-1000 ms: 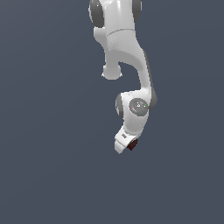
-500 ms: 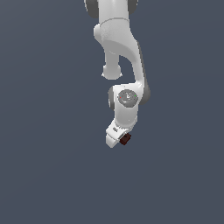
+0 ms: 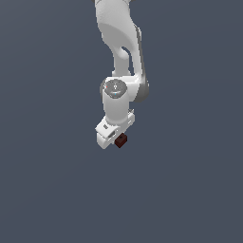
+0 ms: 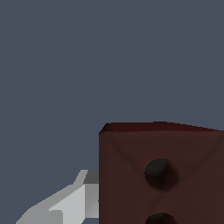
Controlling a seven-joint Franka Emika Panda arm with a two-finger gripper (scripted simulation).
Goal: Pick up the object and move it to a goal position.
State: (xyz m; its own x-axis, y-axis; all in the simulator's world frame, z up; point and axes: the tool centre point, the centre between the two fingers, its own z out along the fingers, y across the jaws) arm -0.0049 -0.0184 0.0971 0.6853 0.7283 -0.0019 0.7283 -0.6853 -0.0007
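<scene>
Under the arm's tip, the gripper (image 3: 119, 138) has its jaws clamped on the block (image 3: 121, 140), clear of any support. Carrying seems under way; next comes steady travel to the goal, unmarked here.

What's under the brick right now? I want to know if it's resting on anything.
Only plain grey background shows around and below the reddish-brown brick at the claw. In the wrist view the brick covers whatever lies directly behind it.
</scene>
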